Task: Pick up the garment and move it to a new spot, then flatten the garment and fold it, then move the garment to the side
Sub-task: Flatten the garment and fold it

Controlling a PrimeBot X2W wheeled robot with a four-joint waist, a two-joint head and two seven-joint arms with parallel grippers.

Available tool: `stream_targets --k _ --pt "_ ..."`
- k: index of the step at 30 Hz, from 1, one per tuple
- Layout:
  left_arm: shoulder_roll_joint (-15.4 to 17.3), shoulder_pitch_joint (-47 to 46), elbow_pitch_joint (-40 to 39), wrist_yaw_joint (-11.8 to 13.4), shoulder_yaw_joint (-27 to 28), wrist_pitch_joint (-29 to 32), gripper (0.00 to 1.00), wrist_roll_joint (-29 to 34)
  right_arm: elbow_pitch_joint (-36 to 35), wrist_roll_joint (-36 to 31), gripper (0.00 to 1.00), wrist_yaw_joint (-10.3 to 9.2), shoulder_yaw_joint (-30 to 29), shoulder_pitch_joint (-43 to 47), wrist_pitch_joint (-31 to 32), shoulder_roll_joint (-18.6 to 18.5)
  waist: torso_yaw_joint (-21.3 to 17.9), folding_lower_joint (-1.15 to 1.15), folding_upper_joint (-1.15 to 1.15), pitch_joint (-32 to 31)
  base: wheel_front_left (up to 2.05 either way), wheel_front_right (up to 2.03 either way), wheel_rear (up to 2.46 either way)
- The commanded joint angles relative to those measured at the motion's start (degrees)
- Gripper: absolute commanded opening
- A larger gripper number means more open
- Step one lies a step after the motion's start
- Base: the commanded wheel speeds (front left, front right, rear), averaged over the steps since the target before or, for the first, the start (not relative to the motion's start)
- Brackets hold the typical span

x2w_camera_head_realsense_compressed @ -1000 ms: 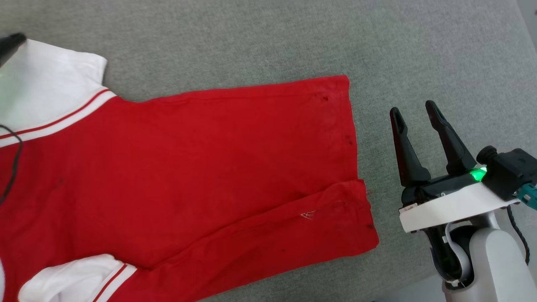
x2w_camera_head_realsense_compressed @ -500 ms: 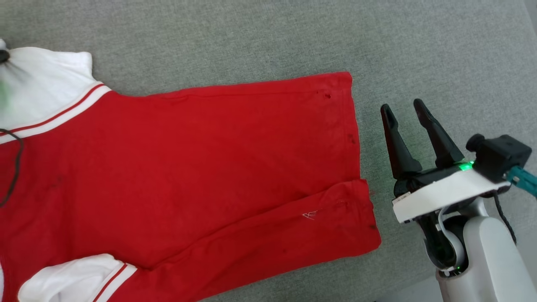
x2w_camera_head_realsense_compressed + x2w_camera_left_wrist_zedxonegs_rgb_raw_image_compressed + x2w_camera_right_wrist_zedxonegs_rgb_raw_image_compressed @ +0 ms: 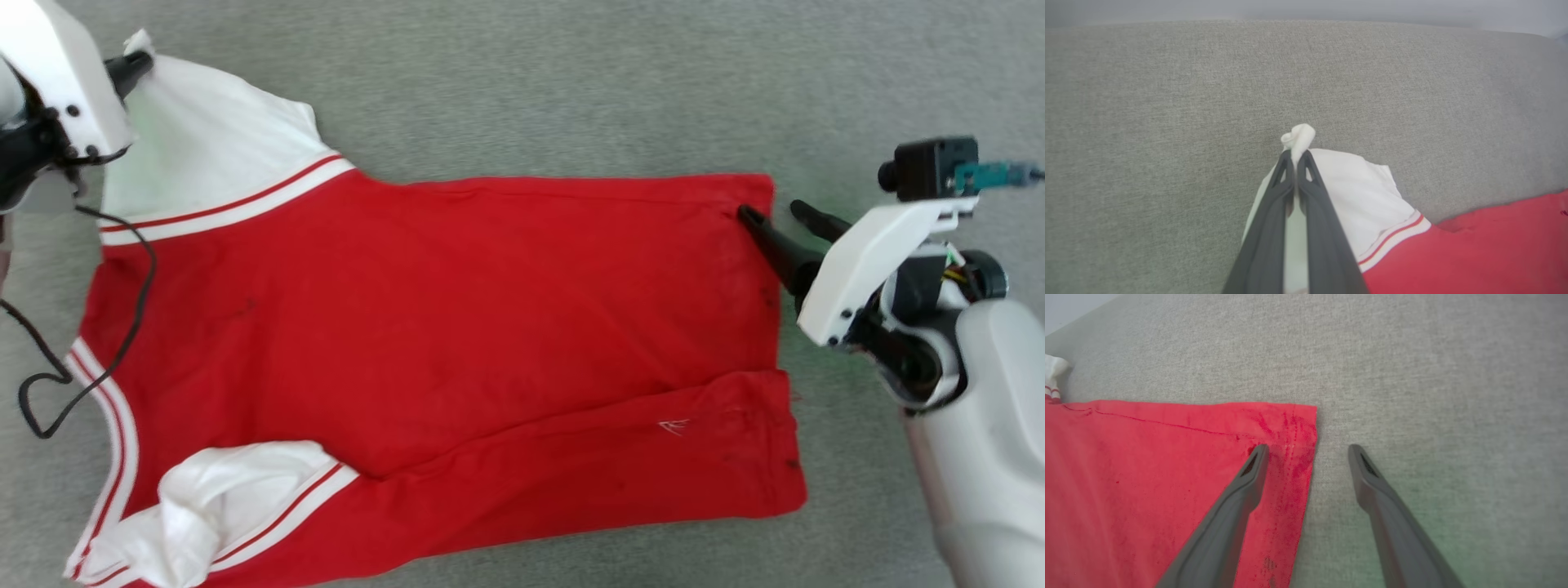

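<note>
The garment [image 3: 449, 310] lies spread out on the grey fabric surface, red body with white sleeves and striped trim. My left gripper [image 3: 137, 64] at the upper left is shut on the tip of the far white sleeve [image 3: 212, 155]. In the left wrist view the left gripper [image 3: 1295, 157] pinches that sleeve [image 3: 1355, 192], and a small white tuft sticks out past the tips. My right gripper [image 3: 771, 212] is open at the hem's far corner. In the right wrist view the right gripper [image 3: 1306, 451] straddles the hem edge of the garment [image 3: 1147, 477], one finger over red cloth, one over grey.
A black cable [image 3: 122, 327] hangs from the left arm and loops over the garment's left side. The near white sleeve [image 3: 212, 498] is bunched at the lower left. Bare grey surface [image 3: 571, 98] stretches beyond the garment and to its right.
The left gripper has shut on the far sleeve's tip. The right gripper has come forward to straddle the hem corner. The head camera has shifted, so more of the garment's left side shows.
</note>
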Motion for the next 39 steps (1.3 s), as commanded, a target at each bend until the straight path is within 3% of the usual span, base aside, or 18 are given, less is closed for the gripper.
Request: stream_targets --k 1,9,10,11,12,13,21,29,39 --pt "-0.7 -0.78 -0.39 -0.67 -0.25 -0.53 0.0 0.16 1.92 0.69 1.0 -0.02 -0.02 -1.92 2.71 -0.74 2.45 -0.01 0.0 -0.46 0.0 0.0 0.0" --pt "-2.37 -1.43 -0.93 -3.47 -1.15 -3.58 0.0 0.84 13.19 -0.65 1.0 -0.03 0.04 -6.69 15.22 -0.9 5.99 -0.01 0.0 0.24 0.0 0.0 0.0" --pt "-2.36 -1.29 -0.71 -3.67 -1.18 -3.96 0.0 0.94 14.36 -0.35 0.8 -0.03 0.29 -6.74 17.11 -0.49 6.25 -0.01 0.0 0.16 0.0 0.0 0.0" --pt "-2.53 -1.11 -0.58 -3.93 -1.28 -4.41 0.0 1.05 15.36 -0.41 0.36 -0.02 0.57 -6.8 18.84 -0.48 6.53 -0.01 0.0 0.06 0.0 0.0 0.0" --pt "-2.65 -0.96 -0.5 -4.24 -1.43 -4.97 0.0 1.35 15.82 -0.53 0.08 -0.01 0.85 -7.0 19.58 -0.63 6.78 -0.01 0.0 -0.06 0.0 0.0 0.0" --pt "-2.9 -0.7 -0.39 -4.44 -1.61 -5.53 0.0 1.41 16.0 -0.38 0.0 -0.01 0.81 -7.3 20.0 -0.64 6.98 -0.01 0.0 -0.28 0.0 0.0 0.0" --pt "-3.84 2.01 0.55 -5.76 -2.31 -11.06 0.0 2.71 10.6 -3.06 0.0 -0.02 -0.71 -9.83 14.46 -3.95 8.51 -0.01 0.0 -5.09 0.0 0.0 0.0" --pt "-4.4 9.48 -1.53 -4.65 -1.19 -15.57 0.0 1.03 4.7 -3.4 0.0 -0.02 -2.76 -3.83 10.97 -4.99 10.37 -0.01 0.0 -12.14 0.0 0.0 0.0" --pt "-3.45 33.51 -10.8 0.68 1.12 -21.9 0.0 -3.57 -2.71 -2.45 0.0 -0.02 -4.94 13.98 10.28 -4.4 12.25 -0.01 0.0 -20.29 0.0 0.0 0.0"
